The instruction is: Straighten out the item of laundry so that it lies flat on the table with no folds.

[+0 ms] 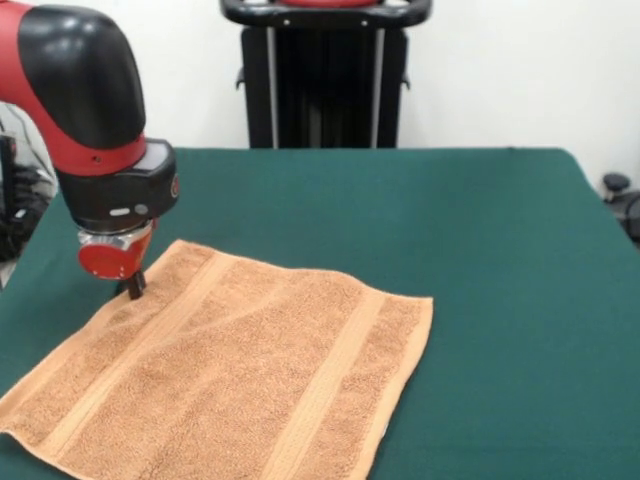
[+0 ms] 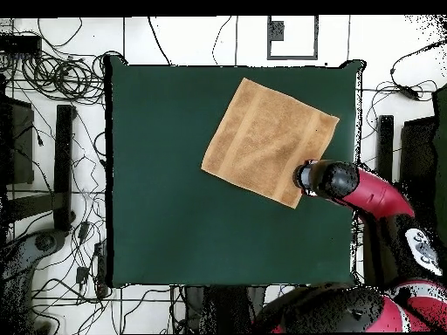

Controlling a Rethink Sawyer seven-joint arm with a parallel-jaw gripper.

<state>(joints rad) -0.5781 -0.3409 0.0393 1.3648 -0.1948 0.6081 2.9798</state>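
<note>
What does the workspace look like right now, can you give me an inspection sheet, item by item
Surface: dark green table, bare apart from the towel.
Job's things: orange-tan towel spread out, faint ripples, no folds seen.
Clutter: nothing seen on the table.
Grippers: gripper down at the towel's edge; fingers' state unclear.
Cables: tangled cables on the floor beside the table.
Surroundings: white wall, black pedestal behind the table.

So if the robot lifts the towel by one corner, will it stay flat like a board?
Probably not. The towel looks like soft terry cloth with gentle ripples, so it would likely droop. It seems light, and pushed along the felt-like table it may bunch rather than slide.
</note>
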